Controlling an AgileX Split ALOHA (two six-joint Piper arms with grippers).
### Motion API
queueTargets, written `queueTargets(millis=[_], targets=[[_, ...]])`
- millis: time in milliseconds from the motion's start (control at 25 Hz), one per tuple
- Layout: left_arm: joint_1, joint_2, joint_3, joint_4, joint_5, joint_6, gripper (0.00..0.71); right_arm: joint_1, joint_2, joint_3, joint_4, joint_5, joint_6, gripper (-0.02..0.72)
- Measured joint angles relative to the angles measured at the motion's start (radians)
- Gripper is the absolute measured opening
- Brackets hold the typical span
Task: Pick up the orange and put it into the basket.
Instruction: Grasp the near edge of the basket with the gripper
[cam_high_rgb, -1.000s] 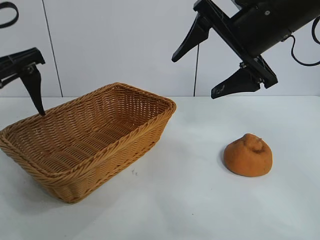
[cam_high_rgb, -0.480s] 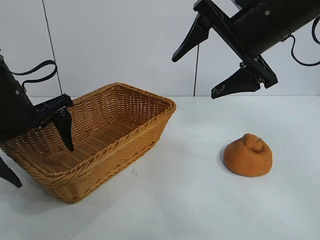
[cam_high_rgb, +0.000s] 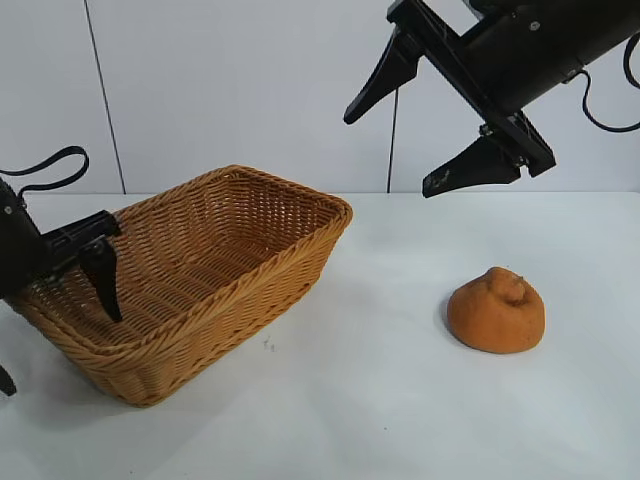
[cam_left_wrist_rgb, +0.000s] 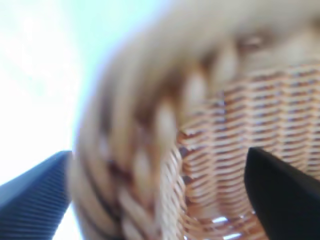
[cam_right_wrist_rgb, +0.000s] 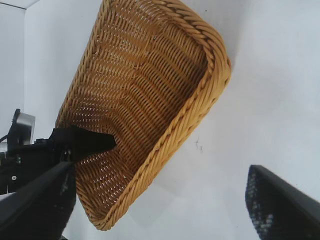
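You are looking at a plain white table (cam_high_rgb: 400, 420) that fills the lower half of the exterior view, matte and evenly lit, with only soft shadows on it. A small dark speck (cam_high_rgb: 268, 346) marks its surface near the middle. Behind it stands a pale wall (cam_high_rgb: 240, 90) of flat panels, split by two thin dark vertical seams (cam_high_rgb: 103, 95).

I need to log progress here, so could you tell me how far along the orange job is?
Nothing is done yet: the orange sits on the table, apart from the empty basket. In hand: the left tool straddles the basket's rim, open. The right tool hangs open above. Grasping, carrying and placing remain.
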Motion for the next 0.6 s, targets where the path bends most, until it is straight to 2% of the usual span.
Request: queueTargets(millis=[80,200,320,480,520,600], targets=[[0.0,0.0,0.0,-0.037,0.0,0.027,0.636,0.0,0.0,0.0,0.0,0.0,0.0,0.629],[0.0,0.0,0.0,-0.061,0.0,0.051,0.551,0.0,0.0,0.0,0.0,0.0,0.0,0.629],[0.0,0.0,0.0,-0.062,0.007,0.052,0.414,0.0,0.0,0.0,0.0,0.0,0.0,0.629],[0.0,0.0,0.0,-0.061,0.034,0.02,0.138,0.0,0.0,0.0,0.0,0.001,0.0,0.629],[0.001,0.0,0.0,-0.066,0.028,0.005,0.093,0.0,0.0,0.0,0.0,0.001,0.0,0.629],[0.001,-0.001,-0.001,-0.059,0.04,0.009,0.087,0.0,0.0,0.0,0.0,0.001,0.0,0.629]])
